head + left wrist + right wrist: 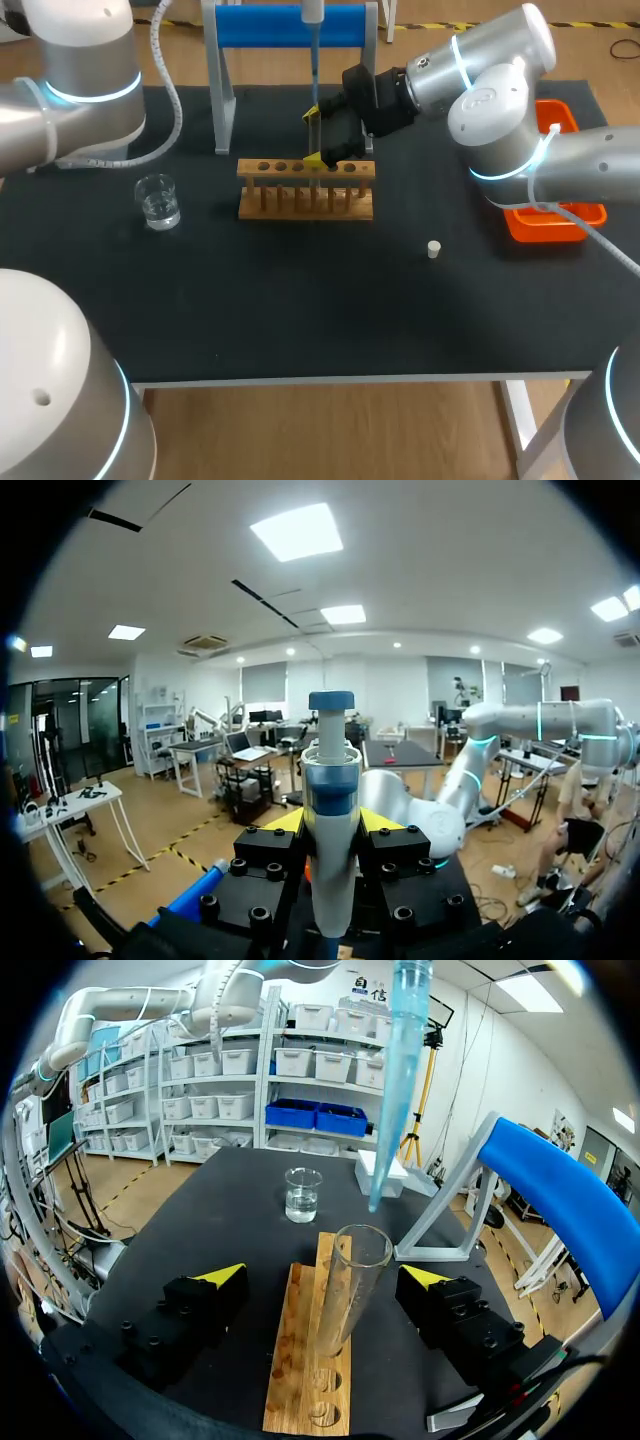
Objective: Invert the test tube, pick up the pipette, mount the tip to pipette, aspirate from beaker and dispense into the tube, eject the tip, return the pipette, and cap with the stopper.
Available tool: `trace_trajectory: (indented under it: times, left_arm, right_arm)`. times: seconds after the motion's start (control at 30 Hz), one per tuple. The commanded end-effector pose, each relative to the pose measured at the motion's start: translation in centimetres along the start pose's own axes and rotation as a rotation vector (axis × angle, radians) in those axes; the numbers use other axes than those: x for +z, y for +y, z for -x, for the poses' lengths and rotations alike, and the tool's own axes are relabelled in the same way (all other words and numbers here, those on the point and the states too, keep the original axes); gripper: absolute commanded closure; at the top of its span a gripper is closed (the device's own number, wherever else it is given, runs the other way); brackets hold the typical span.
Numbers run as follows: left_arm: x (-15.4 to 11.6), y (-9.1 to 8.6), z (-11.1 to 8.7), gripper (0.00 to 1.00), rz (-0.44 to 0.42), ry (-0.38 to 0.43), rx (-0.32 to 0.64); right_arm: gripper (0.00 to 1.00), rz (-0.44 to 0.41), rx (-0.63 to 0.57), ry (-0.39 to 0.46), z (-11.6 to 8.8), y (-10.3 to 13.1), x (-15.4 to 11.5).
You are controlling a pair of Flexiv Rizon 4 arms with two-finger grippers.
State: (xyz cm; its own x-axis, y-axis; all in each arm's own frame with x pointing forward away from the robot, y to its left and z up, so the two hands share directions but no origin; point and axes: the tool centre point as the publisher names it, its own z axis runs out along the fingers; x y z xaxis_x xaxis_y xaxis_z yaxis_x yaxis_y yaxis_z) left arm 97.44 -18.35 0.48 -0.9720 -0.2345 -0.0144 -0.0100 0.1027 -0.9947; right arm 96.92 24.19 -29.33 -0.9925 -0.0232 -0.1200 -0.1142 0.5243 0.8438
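Note:
A clear test tube (350,1290) stands upright, mouth up, in the wooden rack (305,1370). My right gripper (325,1278) is open, with one yellow-tipped finger on each side of the tube and neither touching it. Just above the tube's mouth hangs the pale blue pipette tip (400,1070). My left gripper (332,820) is shut on the pipette (330,780), holding its white and blue body upright. In the head view the pipette (312,40) comes down from the top edge over the rack (306,190), where my right gripper (315,137) is. The beaker (158,201) of water stands at the left.
A small white stopper (434,249) lies on the black mat to the right of the rack. The blue and grey pipette stand (290,25) is behind the rack. An orange tray (555,220) sits at the right edge, partly under my right arm.

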Motion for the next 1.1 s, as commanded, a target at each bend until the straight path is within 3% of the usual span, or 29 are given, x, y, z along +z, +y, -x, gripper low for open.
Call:
trace_trajectory:
  times: [0.03,1.1]
  left_arm:
    - [0.3,0.3,0.4,1.0,-0.001,0.004,-0.002]
    - [0.3,2.7,0.7,1.0,0.002,0.0,-0.043]
  right_arm:
    - [0.0,-0.004,0.001,0.004,0.0,0.1,-0.1]
    - [0.0,-0.004,0.001,0.004,0.0,0.1,-0.1]
